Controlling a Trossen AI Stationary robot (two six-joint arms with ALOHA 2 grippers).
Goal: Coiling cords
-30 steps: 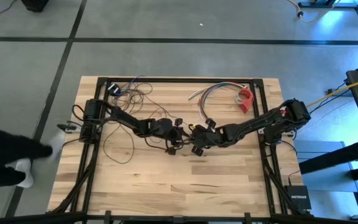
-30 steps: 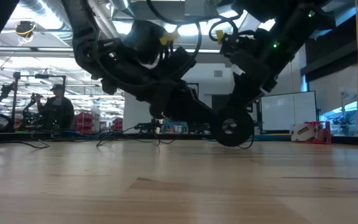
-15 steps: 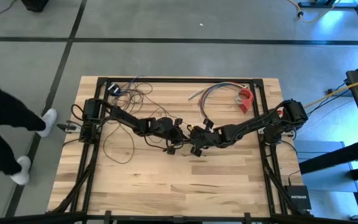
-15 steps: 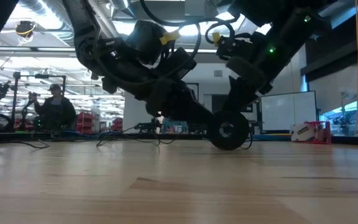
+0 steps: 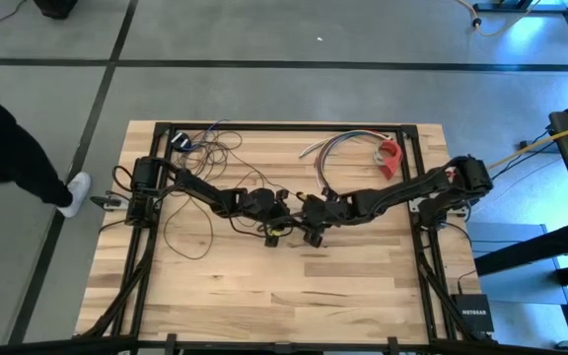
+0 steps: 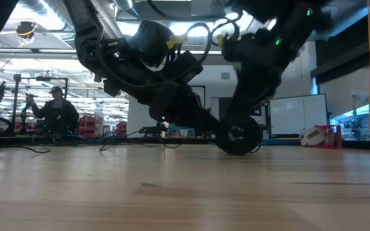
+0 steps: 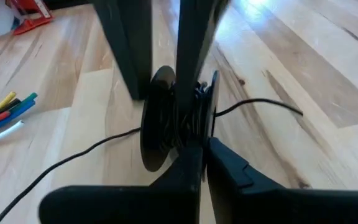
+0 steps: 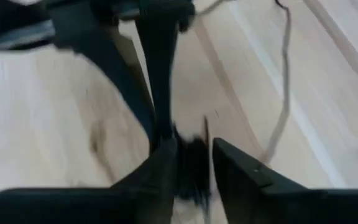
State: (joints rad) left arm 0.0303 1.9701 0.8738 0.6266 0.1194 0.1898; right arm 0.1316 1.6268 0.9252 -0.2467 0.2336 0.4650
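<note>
At mid-bench, the left pincer (image 7: 194, 152) is closed on the spool of cords (image 7: 176, 115), standing on edge; loose wire trails off leftward — the right pincer (image 8: 194, 158) straddles the same spool, fingers parted.

the left gripper (image 7: 202, 163) has its fingers pressed together right at a black spool (image 7: 178, 117) wound with the cords (image 7: 73, 160), whose strands trail across the wooden table (image 7: 303, 68). multicoloured wires (image 7: 5, 112) lie off to one side.
</note>
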